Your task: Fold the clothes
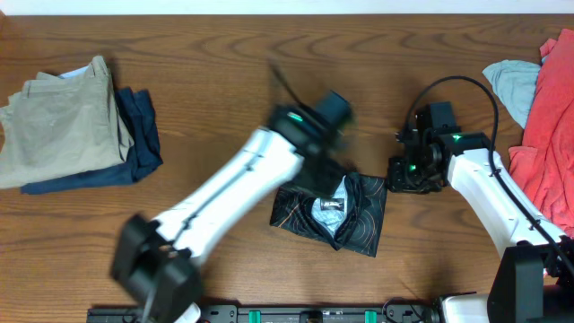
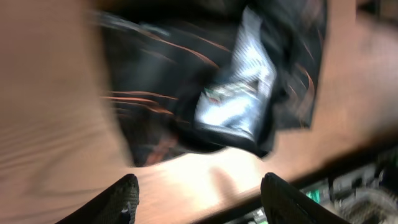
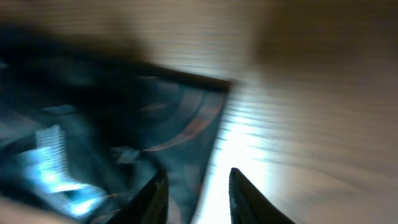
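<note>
The clothes, a black jersey point(image 1: 334, 215) with thin orange lines and a white logo patch, lie folded into a small bundle at the table's middle front. In the left wrist view the jersey point(image 2: 211, 74) fills the upper part, blurred by motion. My left gripper point(image 1: 316, 172) hovers just behind the bundle. It point(image 2: 199, 194) is open wide with only bare wood between its fingers. My right gripper point(image 1: 408, 175) is at the bundle's right edge. It point(image 3: 199, 196) is open. One finger is over the jersey point(image 3: 124, 137) and the other over wood.
Khaki trousers point(image 1: 63, 117) lie folded on a navy garment point(image 1: 136, 135) at the far left. A red garment point(image 1: 552, 135) and a pale blue one point(image 1: 516, 85) are heaped at the right edge. A dark rail point(image 1: 296, 314) runs along the table's front edge.
</note>
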Controlling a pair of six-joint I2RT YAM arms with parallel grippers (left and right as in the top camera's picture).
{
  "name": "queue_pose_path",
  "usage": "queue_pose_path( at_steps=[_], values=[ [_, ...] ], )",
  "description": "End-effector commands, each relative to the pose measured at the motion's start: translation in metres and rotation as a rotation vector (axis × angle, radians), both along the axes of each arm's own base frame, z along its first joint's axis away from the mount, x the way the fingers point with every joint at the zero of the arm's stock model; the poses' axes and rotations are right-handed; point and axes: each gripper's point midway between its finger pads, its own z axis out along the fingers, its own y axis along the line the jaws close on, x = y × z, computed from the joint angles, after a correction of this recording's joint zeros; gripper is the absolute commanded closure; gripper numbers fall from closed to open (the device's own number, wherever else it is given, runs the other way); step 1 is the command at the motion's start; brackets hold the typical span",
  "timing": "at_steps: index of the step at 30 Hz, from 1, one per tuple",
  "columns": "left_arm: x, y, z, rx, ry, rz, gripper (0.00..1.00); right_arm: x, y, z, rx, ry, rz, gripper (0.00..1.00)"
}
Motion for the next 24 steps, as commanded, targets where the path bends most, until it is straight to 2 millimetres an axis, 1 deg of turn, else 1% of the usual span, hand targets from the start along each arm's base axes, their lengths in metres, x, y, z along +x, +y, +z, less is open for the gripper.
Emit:
queue_pose_path(
  at_steps=[1, 3, 4, 6, 8, 11, 14, 17, 22, 24],
  values=[
    [0.030, 0.036, 0.021, -0.001, -0.080, 0.094, 0.36, -0.004, 0.046, 0.023, 0.259, -0.037, 0.139, 0.67],
    [0.043, 0.054, 0.019, 0.003, -0.076, 0.163, 0.35, -0.005, 0.052, 0.022, 0.246, -0.046, 0.164, 0.65],
    [0.049, 0.063, 0.017, 0.006, -0.073, 0.195, 0.35, -0.005, 0.054, 0.019, 0.224, -0.047, 0.166, 0.63],
    [0.056, 0.079, 0.014, 0.014, -0.063, 0.246, 0.34, -0.003, 0.053, 0.014, 0.164, -0.047, 0.148, 0.62],
    [0.062, 0.092, 0.011, 0.019, -0.055, 0.288, 0.35, -0.002, 0.054, 0.009, 0.116, -0.052, 0.143, 0.62],
    [0.067, 0.105, 0.011, 0.021, -0.053, 0.328, 0.34, -0.004, 0.064, 0.007, 0.116, -0.049, 0.157, 0.64],
    [0.070, 0.112, 0.011, 0.021, -0.053, 0.348, 0.35, -0.004, 0.072, 0.002, 0.108, -0.041, 0.150, 0.66],
    [0.070, 0.112, 0.011, 0.021, -0.053, 0.347, 0.35, -0.001, 0.071, -0.007, 0.065, -0.024, 0.106, 0.69],
    [0.070, 0.112, 0.011, 0.022, -0.053, 0.347, 0.35, -0.003, 0.074, -0.024, 0.048, 0.017, 0.105, 0.71],
    [0.070, 0.112, 0.011, 0.021, -0.053, 0.347, 0.34, -0.005, 0.073, -0.030, 0.042, 0.036, 0.105, 0.75]
  ],
)
